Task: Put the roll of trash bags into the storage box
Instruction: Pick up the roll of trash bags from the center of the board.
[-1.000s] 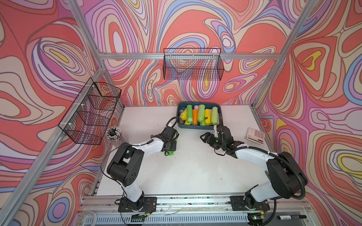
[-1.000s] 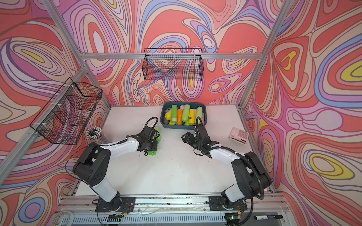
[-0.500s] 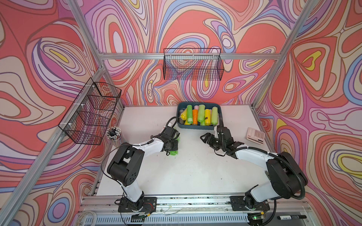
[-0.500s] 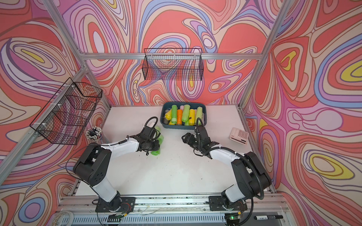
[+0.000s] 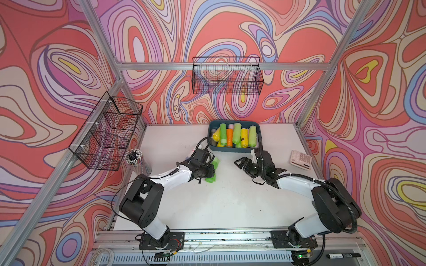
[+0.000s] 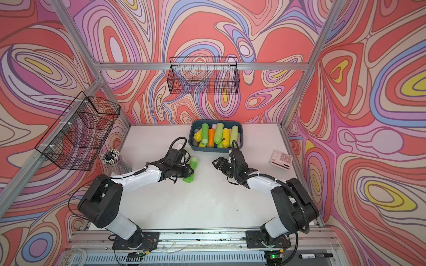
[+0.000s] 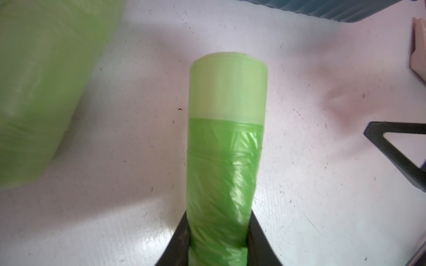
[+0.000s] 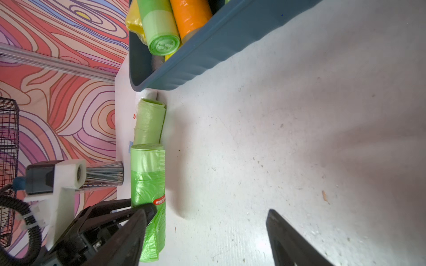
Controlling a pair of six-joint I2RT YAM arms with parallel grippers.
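The roll of trash bags (image 5: 213,171) is bright green with a paler band at one end. My left gripper (image 5: 210,172) is shut on it near its crinkled end, left of the table's middle in both top views (image 6: 191,169). In the left wrist view the roll (image 7: 226,138) sticks out from between the black jaws of the gripper (image 7: 218,217), low over the white table. The dark teal storage box (image 5: 234,149) stands at the back with several coloured rolls inside. My right gripper (image 5: 244,163) hovers open and empty in front of the box, its jaws wide apart (image 8: 205,214).
A pale green roll (image 8: 149,122) and a white one (image 8: 151,94) lie left of the box's near corner (image 8: 207,50). There is a pink calculator (image 5: 300,159) at the right, a pencil cup (image 5: 134,159) at the left, and wire baskets (image 5: 108,131) (image 5: 227,76) on the walls.
The left gripper's jaws have closed onto the green roll, and the roll has shifted a little to the right with it. The right arm has stayed put.
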